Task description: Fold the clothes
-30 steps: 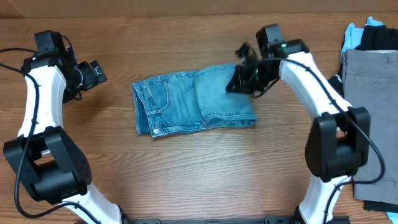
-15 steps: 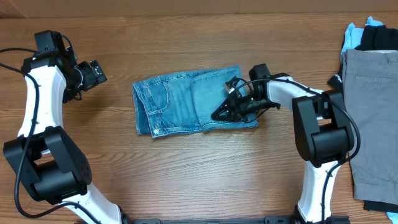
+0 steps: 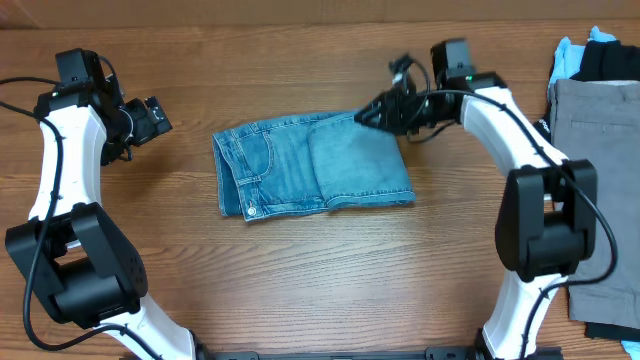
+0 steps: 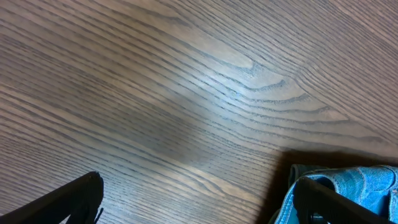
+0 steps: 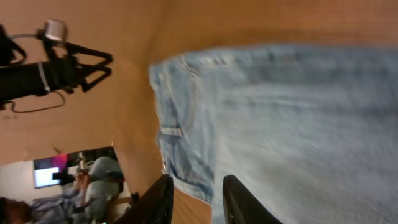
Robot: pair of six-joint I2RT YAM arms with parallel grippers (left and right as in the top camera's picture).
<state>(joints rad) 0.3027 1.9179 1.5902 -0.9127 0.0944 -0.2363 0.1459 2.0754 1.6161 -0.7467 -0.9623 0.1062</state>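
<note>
The jeans (image 3: 310, 165) were seen from overhead lying flat near the middle of the table (image 3: 320, 280), folded into a compact rectangle. The waistband was laid along the 9 o'clock edge, with the waist button (image 3: 249, 212) at the 7 o'clock corner. A paler folded layer was spread over the half toward 3 o'clock.

The right gripper (image 3: 368, 113) was held at the 1 o'clock corner of the jeans, its tips pointed toward 9 o'clock. In the right wrist view its 2 fingers (image 5: 158, 199) were set narrowly apart, and nothing was seen pinched between them; the jeans (image 5: 298, 112) were spread beyond them. That view was blurred, so whether the tips were touching the cloth could not be told.

The left gripper (image 3: 160, 118) was held well apart from the jeans, toward 10 o'clock of them, over bare wood. In the left wrist view its fingers (image 4: 68, 202) were spread wide at the 2 lower corners of the frame, and nothing was held between them. Only a corner of the jeans (image 4: 367, 180) was caught there, at 4 o'clock.

At the 3 o'clock edge of the table a separate pile was laid. Grey trousers (image 3: 600, 150) were stretched along that edge. At the 12 o'clock end of the pile a black garment (image 3: 610, 60) and a sky-blue garment (image 3: 568, 55) were bunched just beside each other.
</note>
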